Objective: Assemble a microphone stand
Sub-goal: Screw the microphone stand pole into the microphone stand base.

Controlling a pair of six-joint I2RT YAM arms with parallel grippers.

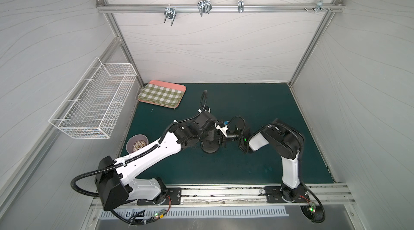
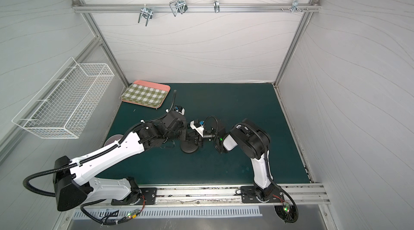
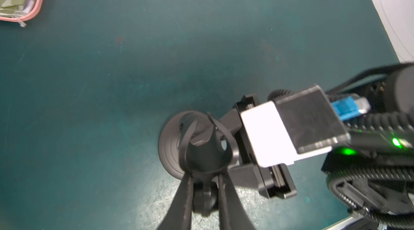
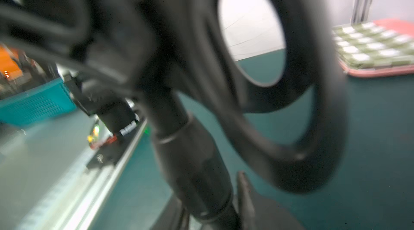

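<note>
The microphone stand's round black base [image 1: 210,148] [image 2: 190,147] lies on the green mat in both top views, under the two grippers that meet over it. The left wrist view has the U-shaped clip [image 3: 231,150] over the base [image 3: 168,150]. My left gripper [image 3: 203,173] is shut on the knuckle just under the clip. In the blurred right wrist view the rod [image 4: 192,161] runs between the fingers of my right gripper [image 4: 212,206], which press on it from both sides, with the clip [image 4: 313,128] beyond. The rod's lower end is hidden, so I cannot tell whether it sits in the base.
A pink tray [image 1: 179,87] with a green checked cloth lies at the mat's back left. A mauve bowl [image 1: 131,145] stands beside the left arm. A white wire basket [image 1: 94,103] hangs on the left wall, and metal hooks [image 1: 203,7] hang from the back rail.
</note>
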